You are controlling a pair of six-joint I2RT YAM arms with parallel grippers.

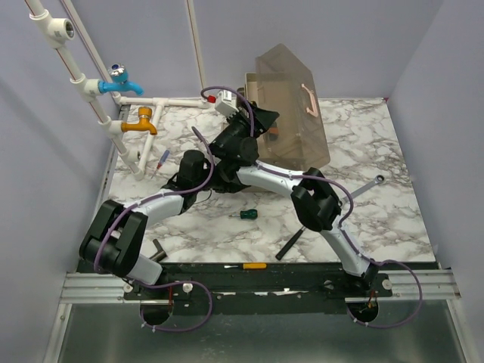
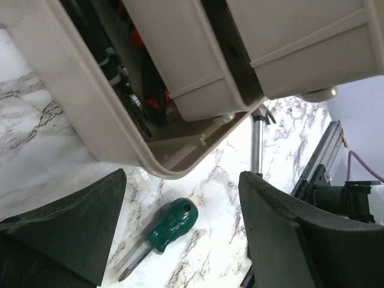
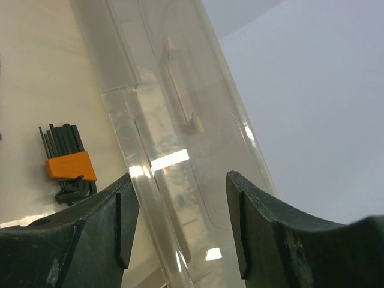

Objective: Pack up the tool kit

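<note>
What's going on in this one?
Both arms are at the open toolbox at the back of the table. The right gripper is open beside the lid, above a hex key set lying inside. The left gripper is open and empty at the box's corner. A green screwdriver and wrench lie unpacked.

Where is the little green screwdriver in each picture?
Top external: the green screwdriver lies on the marble table, near the middle, between the two arms.
Left wrist: low in the middle, just below the toolbox corner.
Right wrist: not in it.
Shared landmark: the toolbox. Its beige wall fills the top of the left wrist view, and its clear lid runs through the right wrist view.
</note>
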